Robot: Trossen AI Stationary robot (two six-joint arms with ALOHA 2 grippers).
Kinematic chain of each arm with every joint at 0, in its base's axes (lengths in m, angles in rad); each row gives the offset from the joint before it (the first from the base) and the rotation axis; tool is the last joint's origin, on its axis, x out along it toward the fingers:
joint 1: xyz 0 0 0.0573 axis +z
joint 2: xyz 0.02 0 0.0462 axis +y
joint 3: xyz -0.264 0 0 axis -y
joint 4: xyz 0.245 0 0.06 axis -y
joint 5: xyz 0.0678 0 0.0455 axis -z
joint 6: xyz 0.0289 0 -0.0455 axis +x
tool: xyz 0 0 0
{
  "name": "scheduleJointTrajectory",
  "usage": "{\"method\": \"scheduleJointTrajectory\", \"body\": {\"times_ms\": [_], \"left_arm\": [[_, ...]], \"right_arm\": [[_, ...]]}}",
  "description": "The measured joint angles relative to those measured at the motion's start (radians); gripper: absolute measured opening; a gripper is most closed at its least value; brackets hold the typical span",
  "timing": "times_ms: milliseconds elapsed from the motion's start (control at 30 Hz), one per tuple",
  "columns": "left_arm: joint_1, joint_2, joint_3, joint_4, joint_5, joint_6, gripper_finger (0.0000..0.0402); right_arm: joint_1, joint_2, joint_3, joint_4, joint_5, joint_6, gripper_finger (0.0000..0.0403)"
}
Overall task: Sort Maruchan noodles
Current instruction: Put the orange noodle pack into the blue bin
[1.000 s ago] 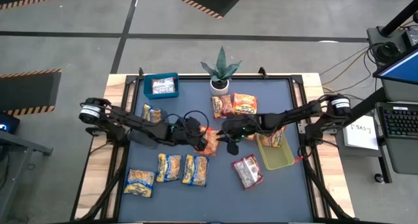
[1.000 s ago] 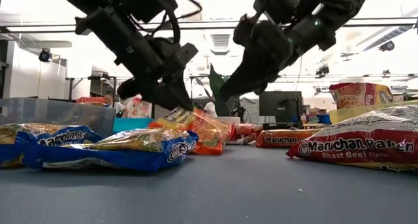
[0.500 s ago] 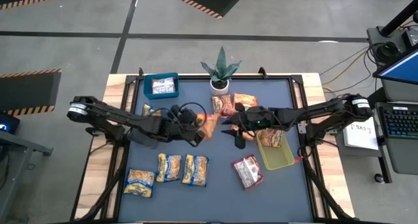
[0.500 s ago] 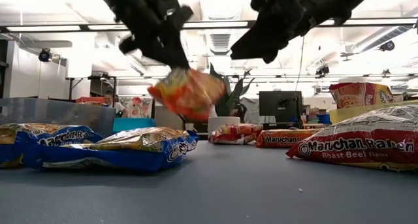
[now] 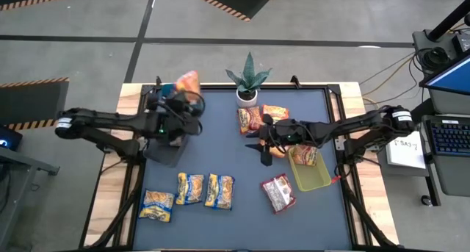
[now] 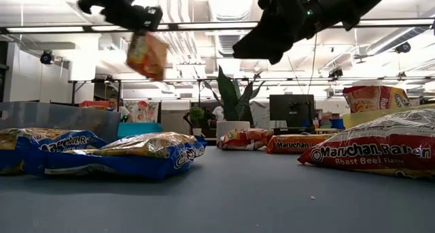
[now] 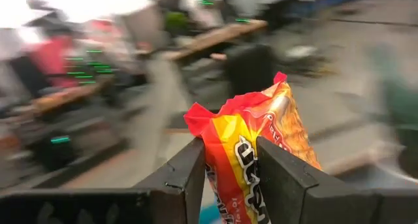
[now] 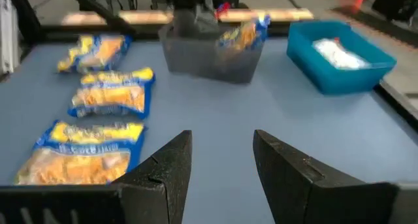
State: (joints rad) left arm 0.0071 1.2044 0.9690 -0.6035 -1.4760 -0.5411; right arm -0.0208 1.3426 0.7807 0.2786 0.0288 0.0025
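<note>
My left gripper (image 5: 183,95) is shut on an orange-red Maruchan packet (image 5: 188,81), high above the table's far left corner, over where the blue bin (image 8: 330,80) stands. My right gripper (image 5: 259,147) hangs open above the table's middle with nothing between its fingers (image 8: 163,165). Two orange packets (image 5: 262,117) lie flat by the plant, and another (image 5: 305,156) lies in the yellow-green bin (image 5: 317,180). A red-and-white packet (image 5: 277,193) and three yellow-and-blue packets (image 5: 189,188) lie flat near the front. My left gripper pinches the orange packet (image 7: 240,175) between its two fingers (image 7: 186,178), on its flat faces. The fingers point about level toward the table's far edge. The packet's crimped free end (image 7: 215,116) sticks out past the fingertips. It is lifted clear of the table (image 6: 147,55).
A grey bin (image 5: 165,150) with a yellow-and-blue packet in it stands at the left. The blue bin holds a white packet (image 8: 339,51). A potted plant (image 5: 248,81) stands at the far edge's middle. The table's middle near the front is bare.
My left gripper has lifted the orange packet off the table's middle and carried it up, toward the left and far edges, turning until it points toward the far edge. My right gripper has risen a little.
</note>
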Motion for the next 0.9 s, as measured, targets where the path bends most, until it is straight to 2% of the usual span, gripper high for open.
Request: {"method": "scheduleJointTrajectory", "body": {"times_ms": [67,233,367,467,600,800,900], "left_arm": [[0.072,-0.023,-0.044,0.006,-0.037,-0.038,0.0107],[0.265,-0.032,-0.179,0.011,-0.012,-0.232,0.0107],[0.401,-0.011,-0.266,0.085,-0.026,-0.294,0.0107],[0.472,0.01,-0.317,0.188,0.009,-0.319,0.0107],[0.525,0.049,-0.366,0.314,0.019,-0.306,0.0107],[0.542,0.135,-0.361,0.342,-0.094,-0.311,0.0107],[0.546,0.19,-0.341,0.344,-0.095,-0.314,0.0107]], "right_arm": [[-0.002,0.018,-0.001,0.011,0.0,0.0,0.0155],[-0.006,0.057,0.0,0.057,0.0,0.005,0.0155],[-0.011,0.082,0.0,0.077,0.0,0.005,0.0155],[-0.017,0.085,-0.001,0.08,-0.001,0.005,0.0155],[-0.027,0.086,0.0,0.079,0.0,0.005,0.0155],[-0.037,0.086,0.0,0.079,-0.001,0.003,0.0155],[-0.039,0.086,0.0,0.079,0.0,0.003,0.0155]]}}
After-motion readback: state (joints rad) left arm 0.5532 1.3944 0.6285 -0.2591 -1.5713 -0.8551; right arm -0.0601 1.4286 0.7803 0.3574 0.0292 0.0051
